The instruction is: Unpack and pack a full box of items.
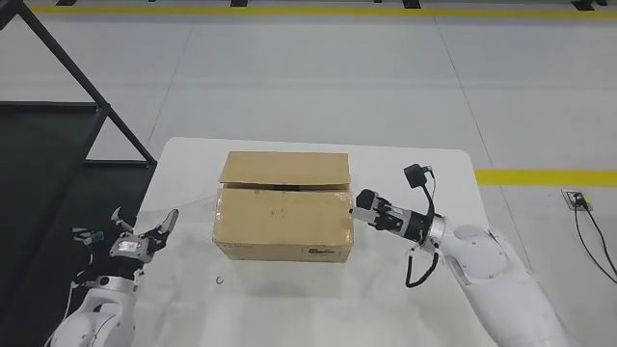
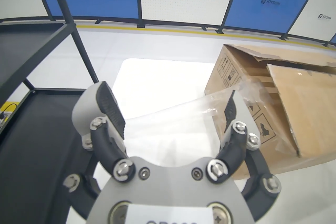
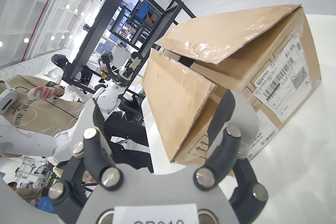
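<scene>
Left hand [image 2: 168, 101] spread open, a thin clear crinkly tape strip [image 2: 183, 114] running past one finger to the brown corrugated cardboard box [image 1: 281, 222] just right of it on the white bench [image 1: 405, 289]. Top flaps loose, glossy. Box stiff, likely heavy if full; grab flap edges. Right hand [image 3: 164, 104] open, against the box end.

The robot's arms [image 1: 487, 270] are smooth and white, a black cable [image 1: 409, 276] loops by the right wrist, and the left gripper [image 2: 168, 93] and right gripper [image 3: 162, 104] are grey metal with shiny screws [image 2: 123, 170] and bumpy black pads [image 2: 110, 107].
</scene>
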Motion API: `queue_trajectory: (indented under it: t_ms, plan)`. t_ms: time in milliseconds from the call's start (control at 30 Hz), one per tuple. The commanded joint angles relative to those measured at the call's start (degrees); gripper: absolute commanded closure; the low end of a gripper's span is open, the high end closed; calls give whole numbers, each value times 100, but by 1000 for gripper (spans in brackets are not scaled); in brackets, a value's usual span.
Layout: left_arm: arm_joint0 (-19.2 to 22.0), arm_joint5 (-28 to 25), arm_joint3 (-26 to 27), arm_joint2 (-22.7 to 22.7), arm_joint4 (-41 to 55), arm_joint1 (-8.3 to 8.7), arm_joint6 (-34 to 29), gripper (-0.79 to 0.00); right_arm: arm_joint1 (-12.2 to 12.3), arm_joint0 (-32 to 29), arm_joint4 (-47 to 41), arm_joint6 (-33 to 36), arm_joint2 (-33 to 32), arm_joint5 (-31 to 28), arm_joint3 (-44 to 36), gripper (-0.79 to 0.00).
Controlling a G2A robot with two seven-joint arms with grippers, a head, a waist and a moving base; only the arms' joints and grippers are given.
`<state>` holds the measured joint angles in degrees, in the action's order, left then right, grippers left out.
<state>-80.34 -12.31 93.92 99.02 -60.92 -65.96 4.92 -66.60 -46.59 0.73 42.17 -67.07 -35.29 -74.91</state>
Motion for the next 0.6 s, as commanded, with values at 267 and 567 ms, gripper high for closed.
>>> queue_trajectory:
  t_ms: [267,567]
  plan:
    - [-166,-13,124,167,108,0,85,-785,-57,215,-472,210,232,-215,124,-785]
    - [-207,-84,197,141,103,-7,78,-785,44,-18,-1028,738,2,-638,-132,-785]
